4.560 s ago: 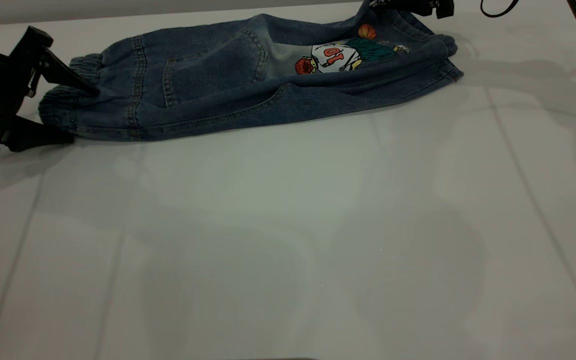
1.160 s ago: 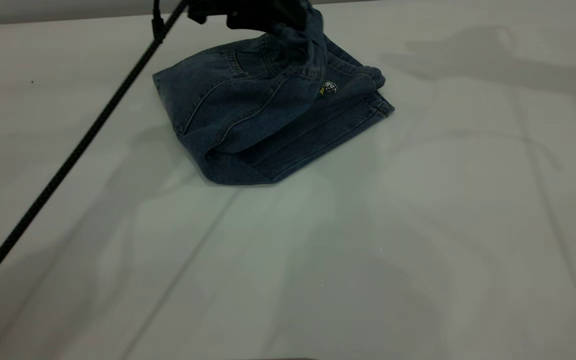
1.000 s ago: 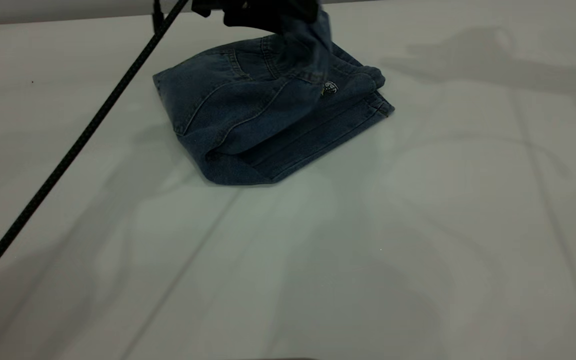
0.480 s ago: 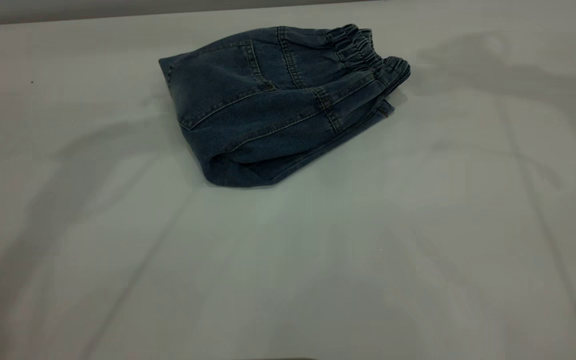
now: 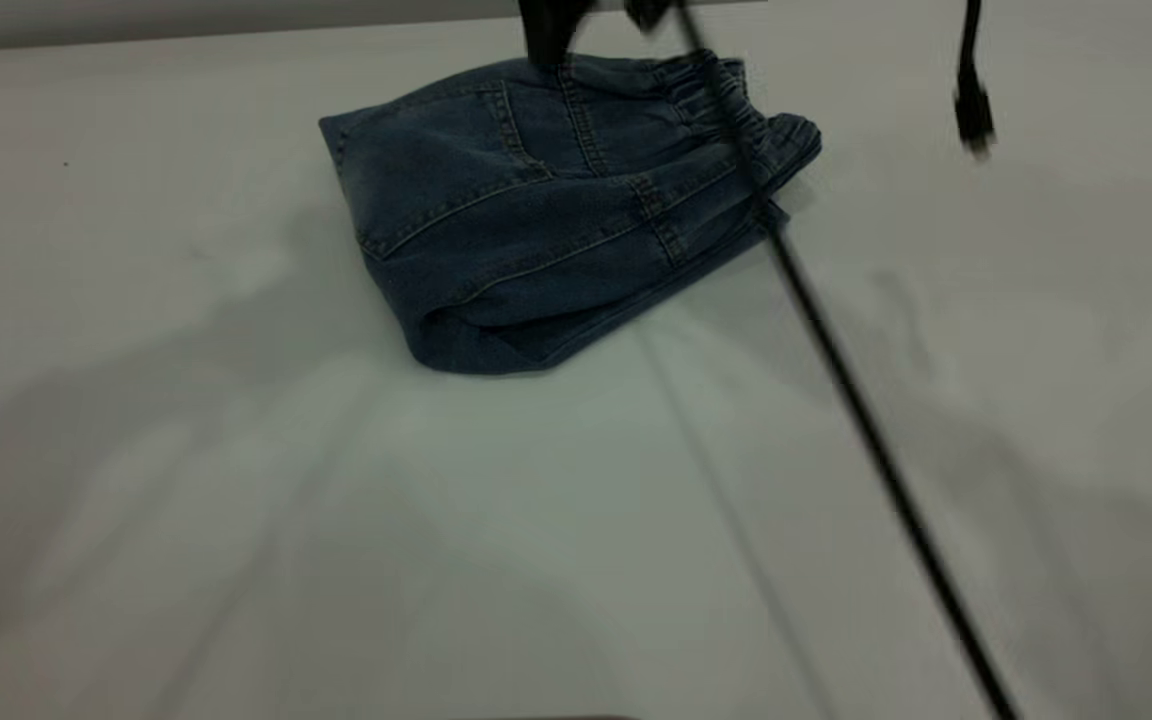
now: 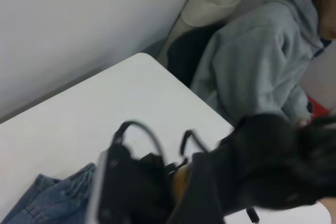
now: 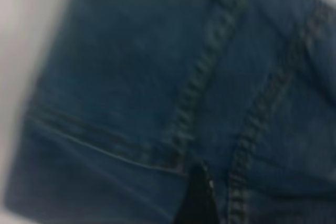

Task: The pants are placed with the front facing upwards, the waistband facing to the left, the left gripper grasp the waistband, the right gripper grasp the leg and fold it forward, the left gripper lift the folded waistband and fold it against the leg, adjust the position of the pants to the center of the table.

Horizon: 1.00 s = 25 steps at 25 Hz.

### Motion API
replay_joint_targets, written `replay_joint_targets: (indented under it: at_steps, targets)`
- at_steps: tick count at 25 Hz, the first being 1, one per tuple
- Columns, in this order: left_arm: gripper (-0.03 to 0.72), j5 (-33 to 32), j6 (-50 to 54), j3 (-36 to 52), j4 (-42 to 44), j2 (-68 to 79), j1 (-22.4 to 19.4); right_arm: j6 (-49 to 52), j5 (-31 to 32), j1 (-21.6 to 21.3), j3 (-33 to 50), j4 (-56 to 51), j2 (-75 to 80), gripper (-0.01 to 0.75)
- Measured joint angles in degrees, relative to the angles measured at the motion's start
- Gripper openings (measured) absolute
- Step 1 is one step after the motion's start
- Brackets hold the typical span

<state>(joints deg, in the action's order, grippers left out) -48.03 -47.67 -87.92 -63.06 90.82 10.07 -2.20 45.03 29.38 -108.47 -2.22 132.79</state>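
Bare table [image 5: 556, 560] fills the lower frame. Upper centre lie the folded pants [image 5: 536, 220], waistband [image 5: 736, 110] at their right end. A black gripper tip, probably the right gripper [image 5: 548, 28], hovers above their far edge; finger spread unreadable. Nudge low and slowly toward centre so the layers stay stacked.

The pale grey table [image 5: 576, 520] fills the frame. Folded blue denim pants [image 5: 536, 220] lie on it, upper centre of the frame.
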Motion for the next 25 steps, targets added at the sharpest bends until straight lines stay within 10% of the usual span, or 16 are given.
replay_joint_targets:
  at_steps: [14,25]
  targets:
    - [0.573,-2.9,0.0,0.0,0.4,0.1,0.0,10.7,9.2,1.0,-0.5,3.6,10.2,0.468]
    - [0.573,-6.8,-0.3,0.0,0.6,0.1,0.0,28.7,10.9,0.9,-0.5,-15.3,10.5,0.462]
